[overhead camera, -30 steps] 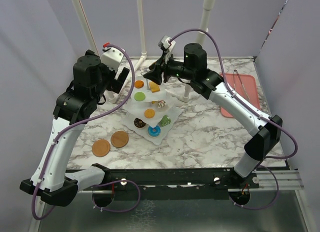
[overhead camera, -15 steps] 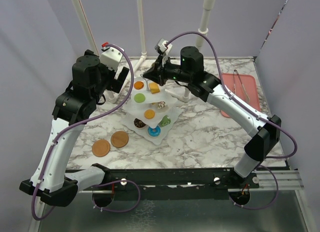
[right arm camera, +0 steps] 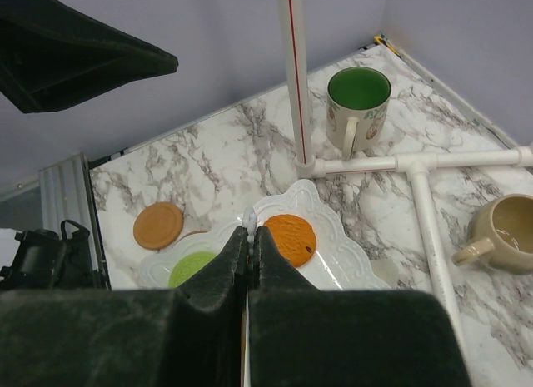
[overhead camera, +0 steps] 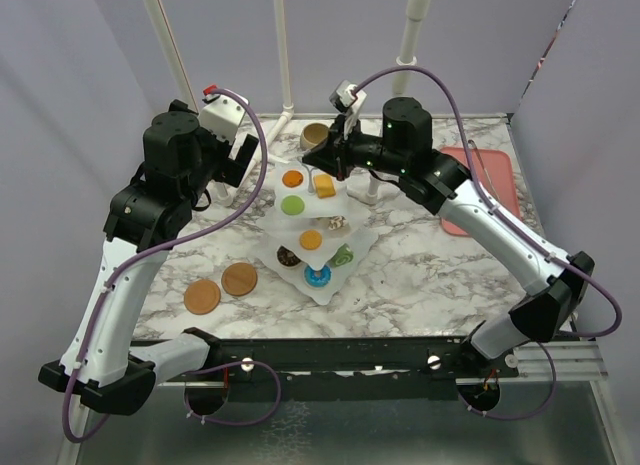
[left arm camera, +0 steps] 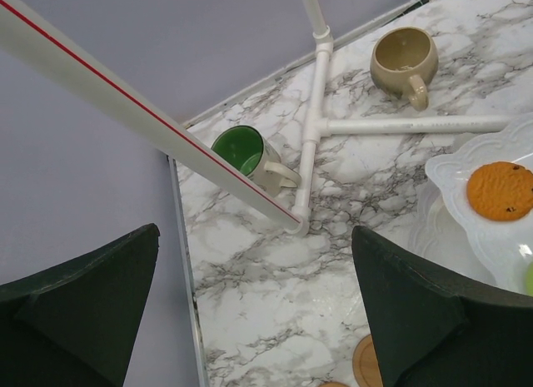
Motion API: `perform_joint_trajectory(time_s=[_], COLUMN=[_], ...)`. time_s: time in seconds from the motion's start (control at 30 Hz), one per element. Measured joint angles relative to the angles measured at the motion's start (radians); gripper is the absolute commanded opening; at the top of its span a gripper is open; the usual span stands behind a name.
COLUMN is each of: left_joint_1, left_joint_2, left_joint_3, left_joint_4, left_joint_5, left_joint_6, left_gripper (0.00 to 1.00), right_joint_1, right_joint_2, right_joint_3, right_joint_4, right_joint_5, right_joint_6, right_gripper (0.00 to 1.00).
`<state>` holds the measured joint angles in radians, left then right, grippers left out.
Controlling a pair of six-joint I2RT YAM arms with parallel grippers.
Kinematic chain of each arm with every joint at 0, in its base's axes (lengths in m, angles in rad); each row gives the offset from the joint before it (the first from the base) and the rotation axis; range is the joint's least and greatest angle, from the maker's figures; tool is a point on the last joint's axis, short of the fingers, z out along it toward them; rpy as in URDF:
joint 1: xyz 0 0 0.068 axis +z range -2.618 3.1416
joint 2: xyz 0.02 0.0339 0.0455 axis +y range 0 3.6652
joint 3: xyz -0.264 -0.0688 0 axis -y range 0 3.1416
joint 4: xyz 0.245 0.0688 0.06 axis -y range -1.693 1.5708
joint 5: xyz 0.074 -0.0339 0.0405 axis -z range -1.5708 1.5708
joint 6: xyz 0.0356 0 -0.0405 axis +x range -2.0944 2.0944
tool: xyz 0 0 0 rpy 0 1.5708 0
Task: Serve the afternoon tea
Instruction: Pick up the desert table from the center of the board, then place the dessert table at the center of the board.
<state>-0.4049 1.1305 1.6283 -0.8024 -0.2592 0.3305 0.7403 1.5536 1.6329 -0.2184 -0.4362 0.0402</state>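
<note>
At centre on table (overhead camera: 420,265): stand (overhead camera: 325,293), pastries (overhead camera: 292,205) on three tiers, pinched at top by right gripper (overhead camera: 338,168). Upper left: left gripper (overhead camera: 243,163), apart from stand. Behind stand: mug (overhead camera: 315,135). Lower left: two coasters (overhead camera: 239,279). Right: tray (overhead camera: 492,170).

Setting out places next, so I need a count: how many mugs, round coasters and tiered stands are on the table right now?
Mugs: 2, green-lined mug and tan mug
Coasters: 2, near coaster and far coaster
Stands: 1, tiered stand
Total: 5
</note>
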Motion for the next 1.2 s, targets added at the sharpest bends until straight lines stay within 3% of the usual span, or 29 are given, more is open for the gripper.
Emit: perform_joint_trajectory(time_s=[0.63,1.2], left_joint_1=[0.000,0.000], left_joint_2=[-0.009,0.011], left_joint_3=[-0.006,-0.006], left_joint_4=[-0.005,-0.009], left_joint_5=[0.035,0.069], left_joint_6=[0.000,0.000], left_gripper=[0.99,0.99], right_joint_1=[0.000,0.000], right_joint_2=[-0.357,-0.520], right_joint_3=[-0.200,-0.294], right_joint_4=[-0.256,-0.346], right_joint_5=[0.166,0.521], right_joint_6=[-0.039,-0.116], right_gripper=[0.01,0.00])
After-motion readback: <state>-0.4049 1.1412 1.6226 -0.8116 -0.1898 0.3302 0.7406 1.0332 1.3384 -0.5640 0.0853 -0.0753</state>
